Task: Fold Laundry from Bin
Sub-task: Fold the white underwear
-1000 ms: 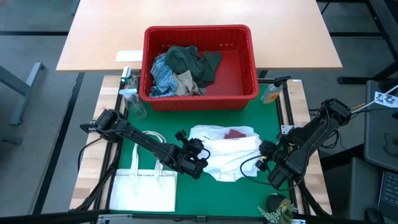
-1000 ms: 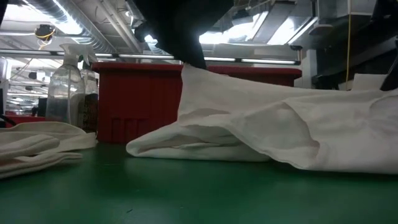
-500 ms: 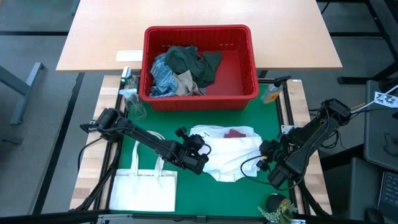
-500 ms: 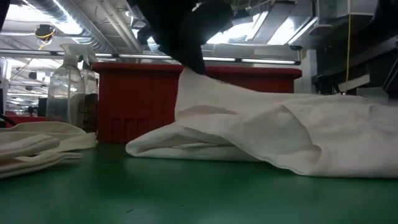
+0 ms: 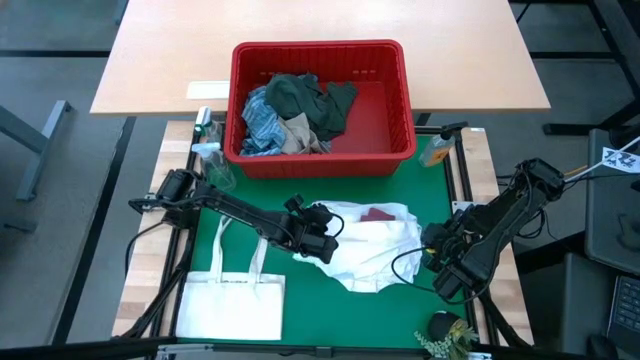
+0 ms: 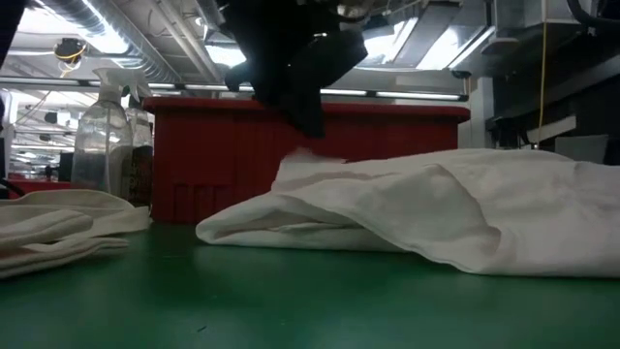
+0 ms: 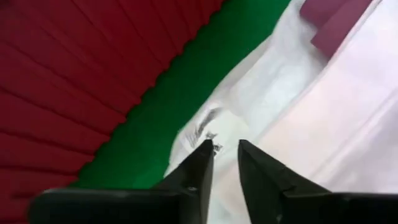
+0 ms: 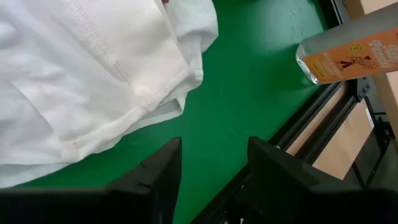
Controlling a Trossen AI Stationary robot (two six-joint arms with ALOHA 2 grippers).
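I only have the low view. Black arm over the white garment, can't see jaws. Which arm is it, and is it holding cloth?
Observer: It's the left gripper, at the white garment's left edge. The left wrist view shows a narrow gap between its fingers with no cloth in it.
Operator: Where's the right one?
Observer: The right gripper is off the garment's right edge; jaws open over bare green mat.
Operator: Anything on the garment?
Observer: A maroon piece sits on it near the bin side.
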